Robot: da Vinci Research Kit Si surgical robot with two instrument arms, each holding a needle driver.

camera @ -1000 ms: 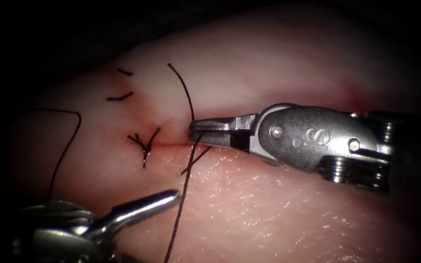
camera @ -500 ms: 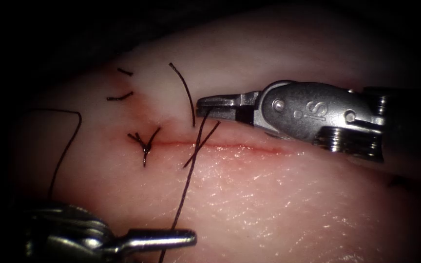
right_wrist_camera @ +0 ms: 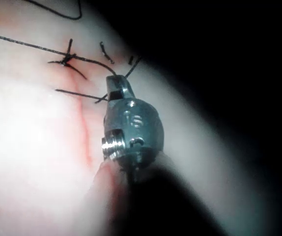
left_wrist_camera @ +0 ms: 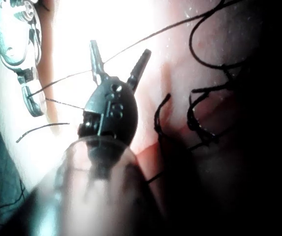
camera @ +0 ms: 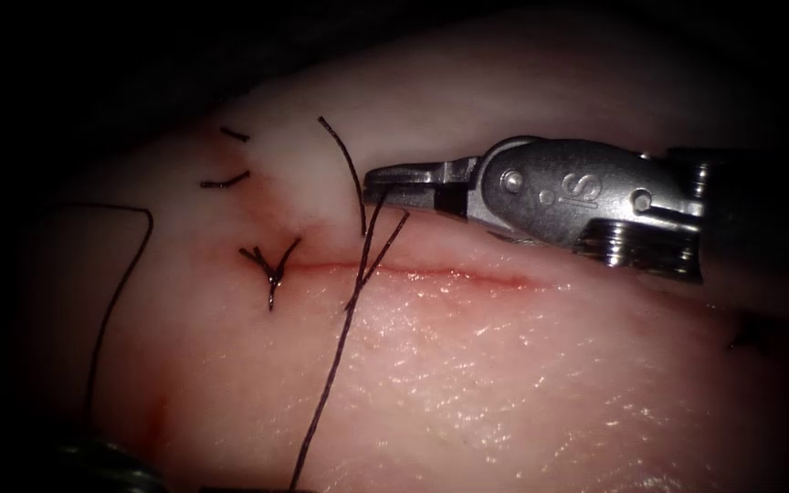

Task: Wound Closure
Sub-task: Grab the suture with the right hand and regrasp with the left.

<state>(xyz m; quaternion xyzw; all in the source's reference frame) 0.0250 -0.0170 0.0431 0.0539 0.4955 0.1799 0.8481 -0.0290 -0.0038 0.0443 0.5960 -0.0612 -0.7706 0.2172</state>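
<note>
Right end effector grips the thread just beyond the cut; left end effector open, empty. Keep tension gentle, even.

The endoscope looks down on the tissue from above and in front, close enough that the cut runs across the middle. The left wrist camera looks along its shaft at the left pincer from very near. The right wrist camera does likewise behind the right pincer. All three share the knotted stitch and the thread (seen from differing sides).
</note>
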